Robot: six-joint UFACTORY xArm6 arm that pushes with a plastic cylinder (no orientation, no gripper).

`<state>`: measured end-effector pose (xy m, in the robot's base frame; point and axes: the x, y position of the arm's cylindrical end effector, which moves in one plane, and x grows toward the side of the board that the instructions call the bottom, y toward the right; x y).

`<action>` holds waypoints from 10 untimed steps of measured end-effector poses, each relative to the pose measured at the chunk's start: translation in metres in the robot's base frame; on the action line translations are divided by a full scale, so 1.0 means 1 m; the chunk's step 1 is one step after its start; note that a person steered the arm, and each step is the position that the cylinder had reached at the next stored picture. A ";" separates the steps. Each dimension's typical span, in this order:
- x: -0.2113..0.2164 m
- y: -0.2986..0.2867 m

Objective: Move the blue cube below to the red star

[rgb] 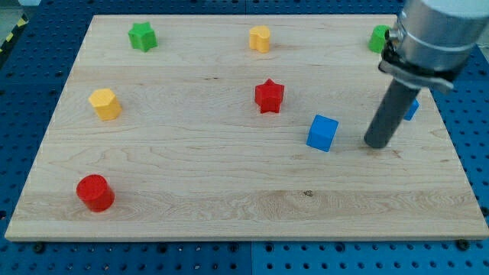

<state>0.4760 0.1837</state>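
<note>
Rod upright, slightly tilted, coming down from grey cylindrical arm (435, 34) at view's top right. My tip (376, 144) on wooden board (229, 206), just beside blue cube (322, 133), at its 3 o'clock, small gap, not touching. No jaws on rod; nothing held.

Blue cube at 4 o'clock of red star (269, 95), near.

Matte plastic blocks, pale grained wood:
- green star (142, 36), 11 o'clock corner
- yellow block (260, 38), 12 o'clock edge
- yellow block (105, 104), 9 o'clock side
- red cylinder (95, 192), 7 o'clock corner
- green block (379, 38) and second blue block (412, 109), both partly hidden by arm

Lab bench, blue perforated base (46, 46), wooden board (229, 191)
</note>
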 end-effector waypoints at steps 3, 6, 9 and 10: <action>0.024 -0.118; 0.000 -0.136; 0.020 -0.150; 0.036 -0.150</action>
<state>0.5121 0.0332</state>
